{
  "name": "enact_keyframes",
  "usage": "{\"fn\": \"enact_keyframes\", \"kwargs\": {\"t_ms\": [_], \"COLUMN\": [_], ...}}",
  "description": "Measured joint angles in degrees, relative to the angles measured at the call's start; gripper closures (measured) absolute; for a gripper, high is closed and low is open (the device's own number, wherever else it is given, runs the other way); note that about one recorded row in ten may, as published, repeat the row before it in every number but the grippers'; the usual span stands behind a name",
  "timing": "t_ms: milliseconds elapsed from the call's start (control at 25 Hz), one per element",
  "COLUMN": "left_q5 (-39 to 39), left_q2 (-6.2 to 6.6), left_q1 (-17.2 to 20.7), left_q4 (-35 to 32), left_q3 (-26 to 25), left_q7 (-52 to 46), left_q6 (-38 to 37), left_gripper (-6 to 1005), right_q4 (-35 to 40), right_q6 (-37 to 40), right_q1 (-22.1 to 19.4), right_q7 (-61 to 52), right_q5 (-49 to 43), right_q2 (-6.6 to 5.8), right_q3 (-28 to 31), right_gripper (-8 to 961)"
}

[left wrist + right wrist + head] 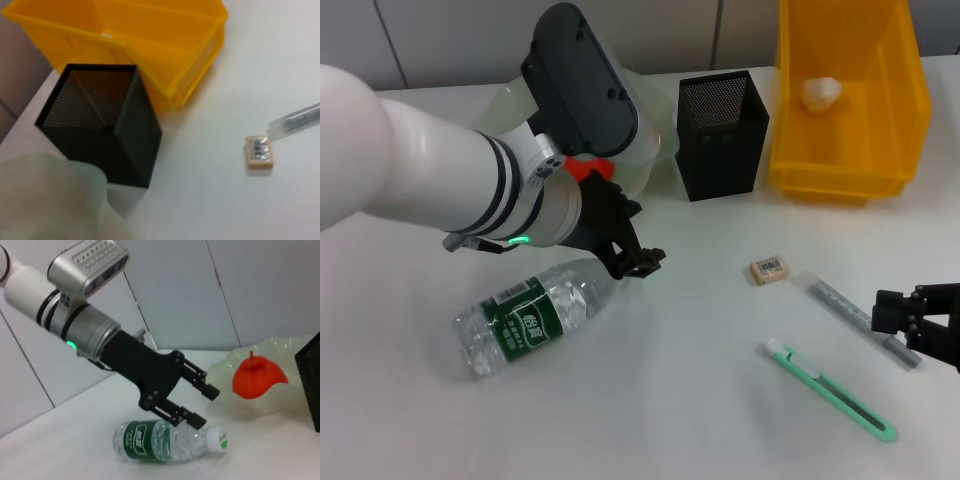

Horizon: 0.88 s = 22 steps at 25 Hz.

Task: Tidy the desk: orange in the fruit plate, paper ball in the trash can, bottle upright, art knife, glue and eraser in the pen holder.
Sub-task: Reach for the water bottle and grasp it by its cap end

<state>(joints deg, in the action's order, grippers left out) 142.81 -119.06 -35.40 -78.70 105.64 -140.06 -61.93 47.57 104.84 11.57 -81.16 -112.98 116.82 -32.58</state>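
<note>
The clear bottle (525, 318) with a green label lies on its side at the front left of the desk. My left gripper (642, 262) hovers open just above its capped neck (217, 439), with nothing between the fingers (212, 391). The orange (584, 166) sits in the translucent fruit plate (655, 150). A paper ball (821, 92) lies in the yellow trash can (900, 130). The eraser (769, 269), the grey glue stick (850, 313) and the green art knife (830, 391) lie on the desk at the right. My right gripper (912, 320) hovers near the glue stick.
The black mesh pen holder (722, 135) stands between the fruit plate and the trash can. From the left wrist I see the pen holder (100, 125), the eraser (259, 151) and one end of the glue stick (295, 120).
</note>
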Motion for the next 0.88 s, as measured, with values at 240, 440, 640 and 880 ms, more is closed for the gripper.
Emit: {"fn": "enact_keyframes", "kwargs": {"t_ms": [240,440,640,880], "left_q5": [2.75,3.69,4.15,4.34], "left_q2": [-0.02,-0.07,-0.13,-0.13], "left_q1": [-2.01,-3.46,-4.44,-4.45], "left_q4": [1.56,1.21,1.43,2.26], "left_q3": [1.38,2.36,3.02,3.40], "left_q7": [-3.15,-6.05,-7.70,-7.77], "left_q6": [-0.22,-2.67,-4.20,-2.95], "left_gripper": [409,408,407,407], "right_q4": [-0.65,-1.96,-2.83,-2.89], "right_q6": [-0.40,-0.83,-0.91,-0.99], "right_q1": [0.60,0.59,0.64,0.81], "right_q7": [0.13,0.81,1.01,1.02], "right_q5": [-0.73,-0.76,-0.76,-0.65], "right_q2": [0.01,-0.38,-0.74,-0.77], "right_q3": [0.14,0.41,0.46,0.51], "right_gripper": [765,766,774,774]}}
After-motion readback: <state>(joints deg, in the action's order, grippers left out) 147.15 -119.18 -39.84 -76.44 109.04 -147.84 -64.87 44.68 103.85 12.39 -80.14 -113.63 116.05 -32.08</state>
